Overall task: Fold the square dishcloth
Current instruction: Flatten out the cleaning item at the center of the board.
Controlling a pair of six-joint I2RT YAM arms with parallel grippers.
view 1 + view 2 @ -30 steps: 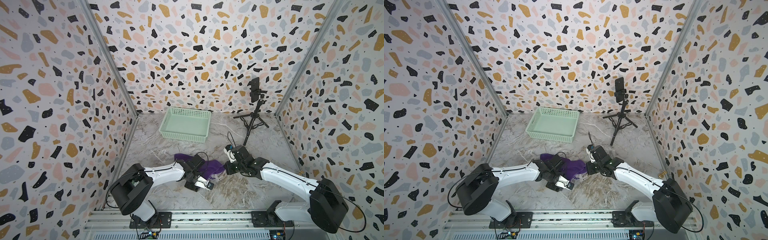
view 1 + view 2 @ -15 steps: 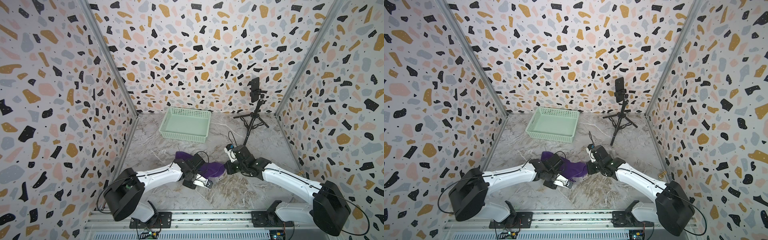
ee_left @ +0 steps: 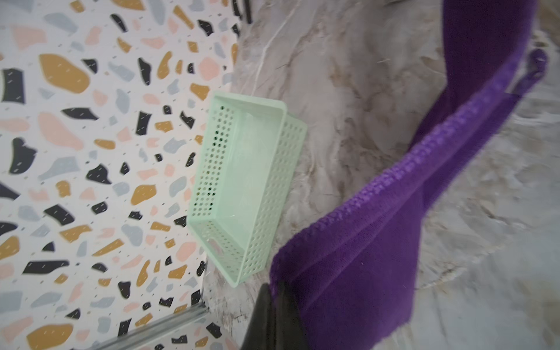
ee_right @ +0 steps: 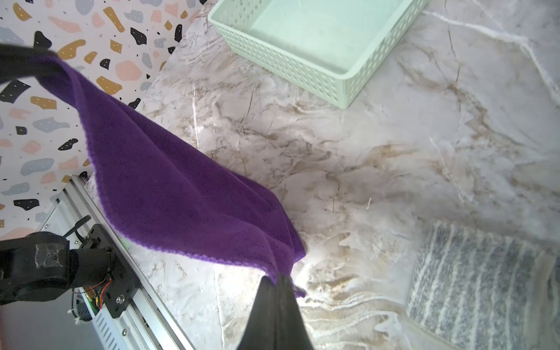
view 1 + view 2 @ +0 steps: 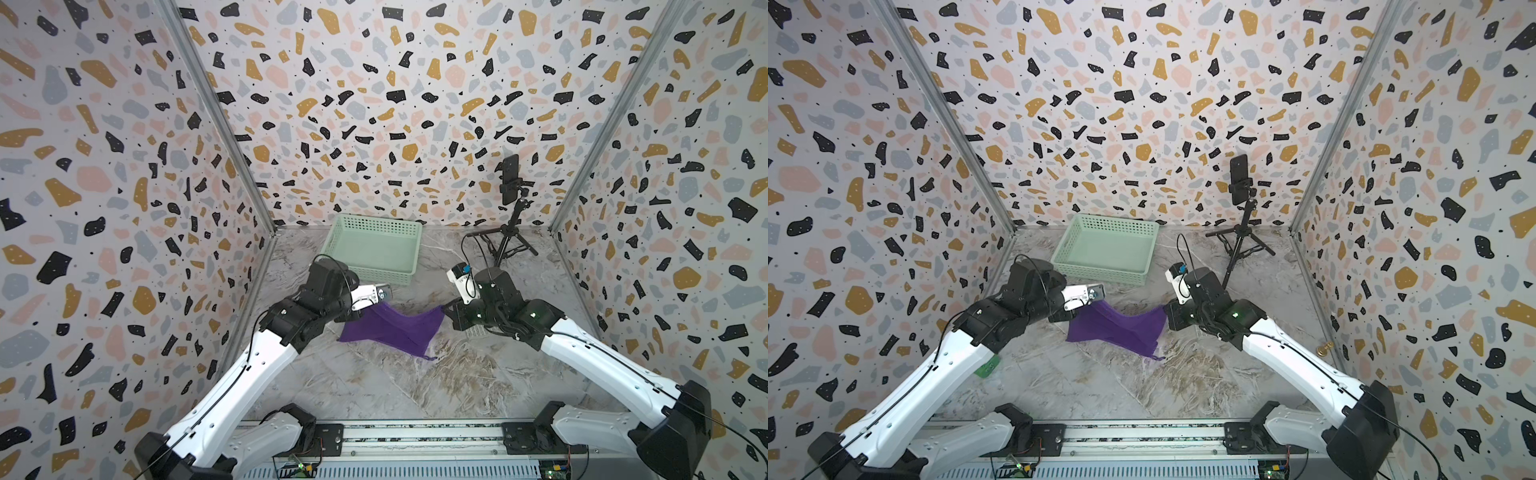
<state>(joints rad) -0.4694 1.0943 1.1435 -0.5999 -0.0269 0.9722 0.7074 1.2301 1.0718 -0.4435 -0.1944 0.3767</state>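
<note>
A mint basket [image 5: 374, 275] (perforated sides) stands at the back of the marble bench [image 5: 395, 386]. To its right, apart, a tripod [image 5: 509, 245] holds a phone [image 5: 509, 178] upright. A grey striped cloth [image 4: 478, 288] lies on the bench.

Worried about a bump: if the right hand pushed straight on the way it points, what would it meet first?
Beyond the purple dishcloth it grips, the right hand probably meets the marble tabletop, short of the green basket; depth is unclear.
</note>
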